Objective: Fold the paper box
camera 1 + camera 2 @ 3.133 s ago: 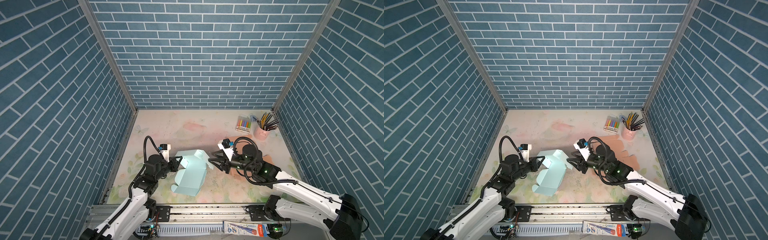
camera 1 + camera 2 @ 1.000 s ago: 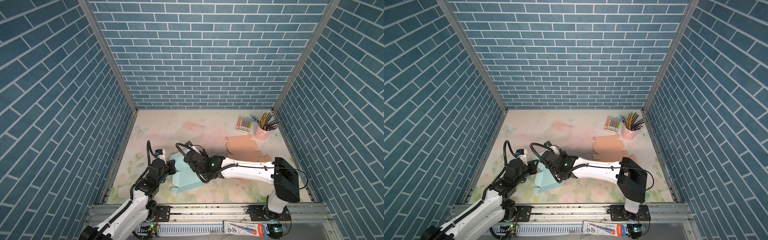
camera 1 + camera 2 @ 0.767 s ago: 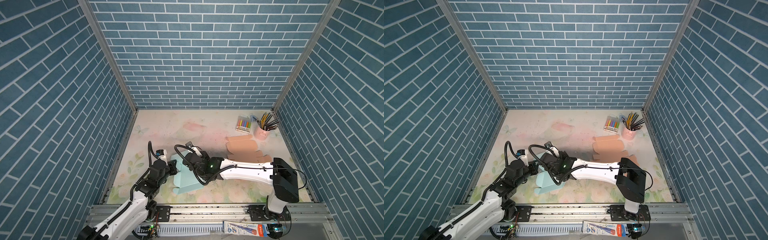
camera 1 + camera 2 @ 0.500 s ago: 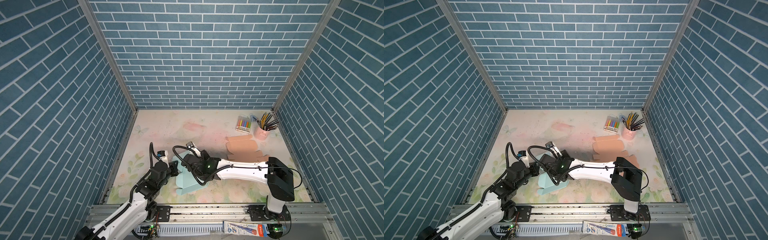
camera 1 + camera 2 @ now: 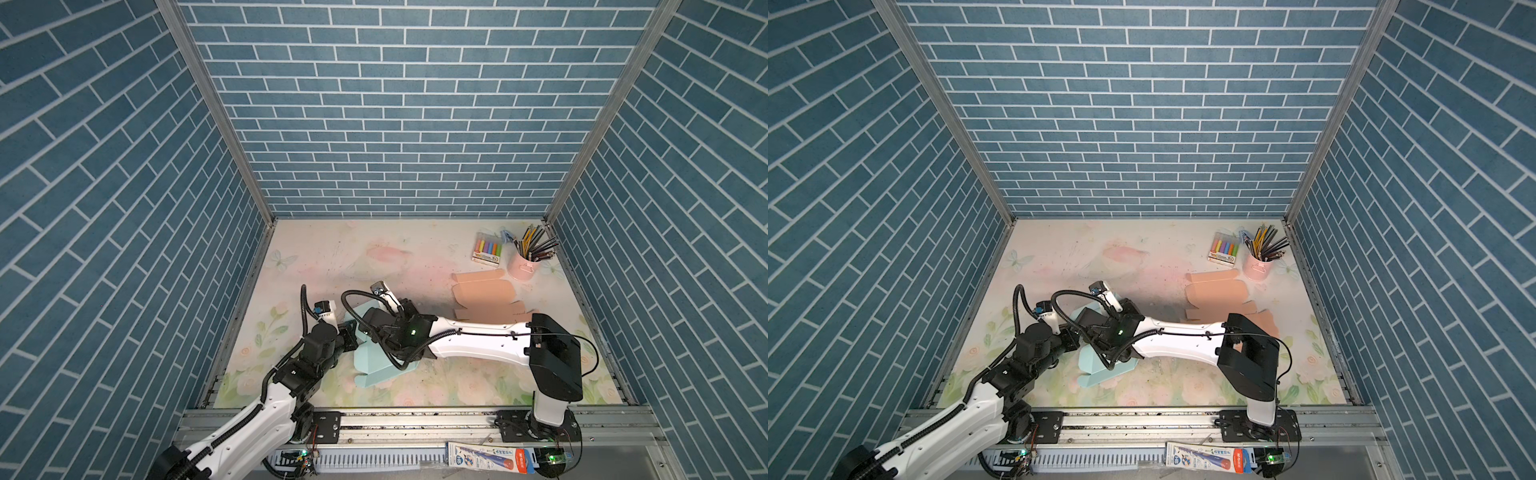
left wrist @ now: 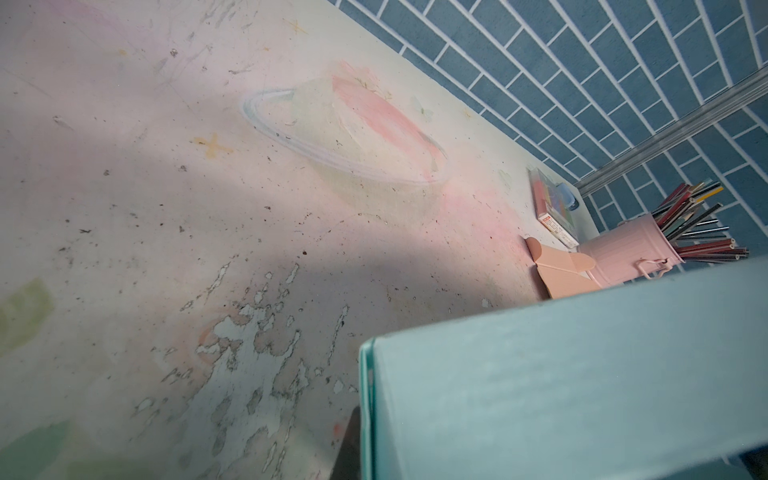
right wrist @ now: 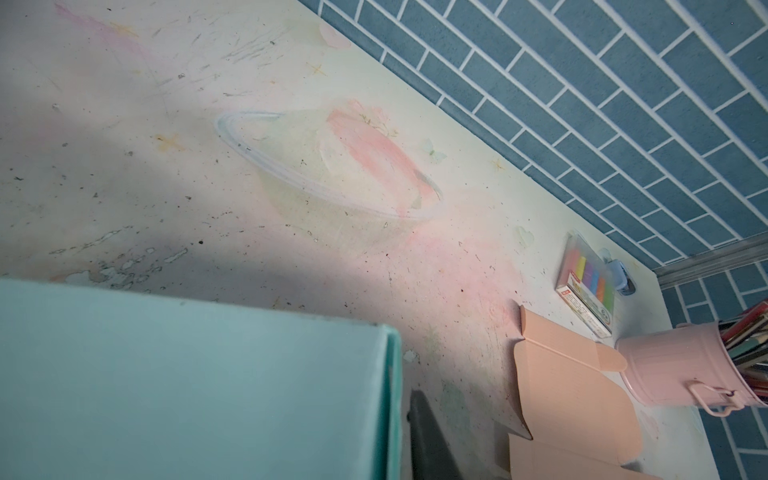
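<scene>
Here, the pale teal paper box [image 5: 376, 368] stands partly folded at the front of the pastel floral tabletop [image 5: 374, 257], its left edge pinched in my closed left gripper [image 5: 351, 331], while my right gripper [image 5: 369, 322] reaches across onto its top, jaws hidden, so I cannot tell their state.

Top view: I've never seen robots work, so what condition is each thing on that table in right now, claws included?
teal paper box, partly folded, resting on the table
left gripper, shut on the teal paper box's edge
right gripper, at the teal paper box; open or shut cannot be told
peach box blanks, flat, unfolded
pink pencil cup, upright, full of pencils
marker pack, lying flat
</scene>
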{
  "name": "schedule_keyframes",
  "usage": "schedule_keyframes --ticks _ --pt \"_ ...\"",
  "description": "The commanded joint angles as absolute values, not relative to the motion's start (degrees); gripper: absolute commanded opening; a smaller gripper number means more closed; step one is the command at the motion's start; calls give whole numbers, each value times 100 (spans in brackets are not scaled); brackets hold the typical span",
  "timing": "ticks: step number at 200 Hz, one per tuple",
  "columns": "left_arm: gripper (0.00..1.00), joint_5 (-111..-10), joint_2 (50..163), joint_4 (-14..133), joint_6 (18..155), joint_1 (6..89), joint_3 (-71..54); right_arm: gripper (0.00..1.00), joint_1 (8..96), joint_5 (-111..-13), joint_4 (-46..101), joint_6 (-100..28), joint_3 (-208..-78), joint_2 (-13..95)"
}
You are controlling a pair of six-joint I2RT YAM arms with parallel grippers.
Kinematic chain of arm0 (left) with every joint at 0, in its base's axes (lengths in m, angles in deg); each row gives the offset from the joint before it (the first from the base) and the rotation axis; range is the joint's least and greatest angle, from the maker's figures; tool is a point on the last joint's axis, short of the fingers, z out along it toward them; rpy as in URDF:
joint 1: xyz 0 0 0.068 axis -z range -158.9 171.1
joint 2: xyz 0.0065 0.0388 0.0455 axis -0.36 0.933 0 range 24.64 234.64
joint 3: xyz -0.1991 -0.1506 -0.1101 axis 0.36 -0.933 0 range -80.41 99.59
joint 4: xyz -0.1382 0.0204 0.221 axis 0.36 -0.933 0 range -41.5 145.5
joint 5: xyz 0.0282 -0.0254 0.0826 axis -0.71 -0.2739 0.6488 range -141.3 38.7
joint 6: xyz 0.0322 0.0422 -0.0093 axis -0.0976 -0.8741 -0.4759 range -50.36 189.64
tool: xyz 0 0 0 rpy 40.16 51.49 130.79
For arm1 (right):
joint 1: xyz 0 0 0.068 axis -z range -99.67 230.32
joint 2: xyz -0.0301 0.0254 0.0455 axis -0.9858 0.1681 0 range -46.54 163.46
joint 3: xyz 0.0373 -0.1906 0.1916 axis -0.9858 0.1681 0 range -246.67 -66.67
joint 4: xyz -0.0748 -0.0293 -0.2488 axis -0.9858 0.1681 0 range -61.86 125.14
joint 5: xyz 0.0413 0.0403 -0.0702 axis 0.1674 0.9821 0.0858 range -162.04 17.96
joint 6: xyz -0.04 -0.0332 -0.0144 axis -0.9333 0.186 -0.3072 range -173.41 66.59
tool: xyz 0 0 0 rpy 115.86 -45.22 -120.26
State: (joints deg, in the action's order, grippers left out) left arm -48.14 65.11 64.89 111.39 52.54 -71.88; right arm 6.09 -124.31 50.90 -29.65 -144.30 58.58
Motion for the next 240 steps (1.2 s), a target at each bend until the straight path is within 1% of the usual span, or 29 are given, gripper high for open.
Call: schedule_keyframes --ticks 1,19,58,84,113,159,191,206,240 --pt "0 -4804 6483 6691 11217 5311 -7079 16 711 -12824 5089 -2726 -14286 5690" --pt "0 -4808 6463 6707 11235 5310 -7091 0 709 -12917 5105 -2726 -14263 5715" --pt "0 -4763 6432 6667 11244 5325 -7101 0 706 -13215 5343 -2629 -14371 5862" --pt "0 -4727 6413 6689 11277 5319 -7144 0 687 -13116 5271 -2539 -14328 5799" --pt "0 -4625 6419 6694 11279 5329 -7167 17 572 -12874 4891 -2635 -14181 5640" --pt "0 -4464 6481 6681 11226 5327 -7197 36 272 -12490 4322 -2728 -13848 5139" --pt "0 -4414 6555 6655 11156 5314 -7197 47 75 -12094 3833 -2680 -13265 4456" --pt "0 -4385 6560 6649 11130 5318 -7205 51 52 -11899 3734 -2589 -12976 4101" --pt "0 -4338 6559 6666 11079 5319 -7216 51 52 -11629 3502 -2660 -12429 3687"
